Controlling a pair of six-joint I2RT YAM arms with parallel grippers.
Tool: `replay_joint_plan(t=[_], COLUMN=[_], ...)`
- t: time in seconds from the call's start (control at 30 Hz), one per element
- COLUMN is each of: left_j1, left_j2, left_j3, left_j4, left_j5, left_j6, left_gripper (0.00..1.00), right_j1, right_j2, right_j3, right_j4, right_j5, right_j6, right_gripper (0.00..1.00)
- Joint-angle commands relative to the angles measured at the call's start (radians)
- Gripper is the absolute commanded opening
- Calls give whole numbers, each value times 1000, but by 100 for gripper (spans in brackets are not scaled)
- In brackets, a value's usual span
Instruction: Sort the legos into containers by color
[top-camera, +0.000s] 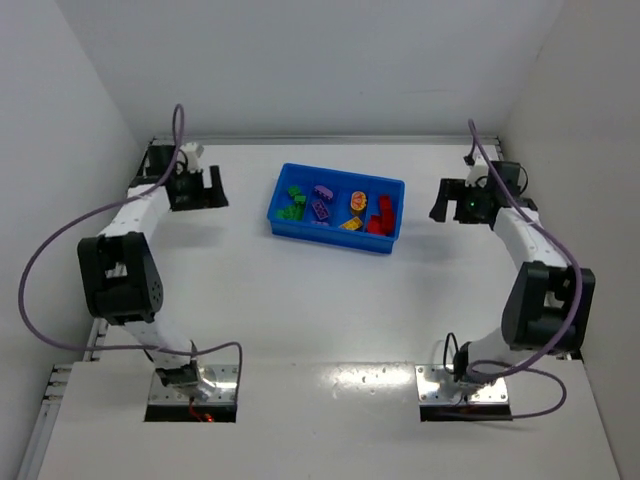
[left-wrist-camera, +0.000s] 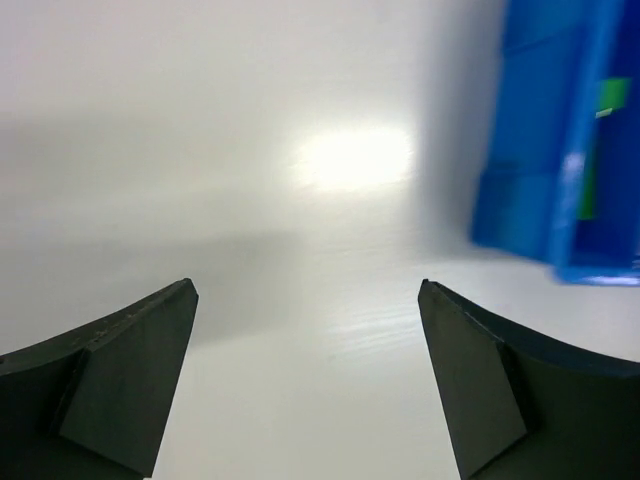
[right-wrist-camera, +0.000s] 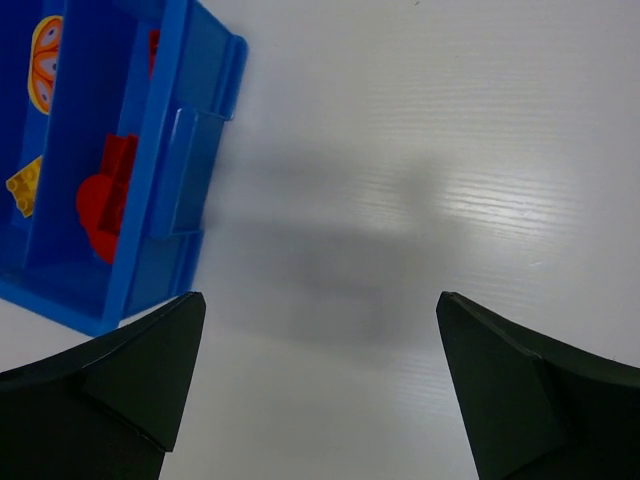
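The left gripper (top-camera: 196, 188) and right gripper (top-camera: 449, 201) gape wide, empty, either side of the tray (top-camera: 331, 234); legos (top-camera: 321, 208) lie inside it, grouped by colour.

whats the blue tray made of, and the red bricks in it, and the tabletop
Blue tray: looks like moulded plastic, semi-glossy, going by its thin walls, rounded lip and even colour.
Red bricks: hard smooth plastic by the look, with saturated colour and crisp moulded edges.
Tabletop: white with a satin finish, perhaps laminate or painted board. It shows faint streaky grain and a soft glare.
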Motion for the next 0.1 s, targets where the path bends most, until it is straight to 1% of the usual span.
replay_joint_plan(t=[0.0,0.07], left_j1=[24,42], left_j2=[-110,-126], left_j3=[-46,-71], left_j4=[-15,-3], left_j5=[-43,-33], left_j6=[102,131], left_gripper=[100,100], right_j1=[-17,-17], right_j2=[14,23], right_j3=[55,65], right_j4=[86,86], right_j5=[-59,-49], right_j6=[-21,-21], right_gripper=[99,99])
